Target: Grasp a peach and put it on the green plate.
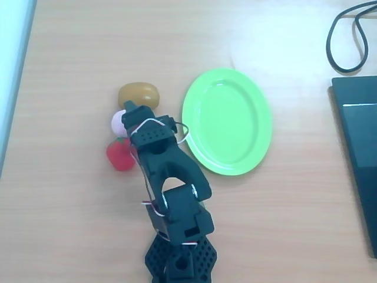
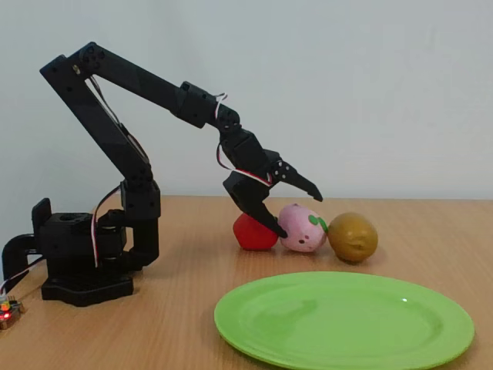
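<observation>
Gripper jaws wide around peach in fixed view; overhead view hides most of it. Arm reaches toward 12 o'clock, green plate at 3.

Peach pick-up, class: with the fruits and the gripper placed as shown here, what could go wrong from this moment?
1. The peach sits tight between the strawberry and the brown fruit; the open gripper may knock a neighbour or pinch it.
2. A round peach could slip from the fingers.
3. Carried low, it might hit the green plate's raised rim.
</observation>
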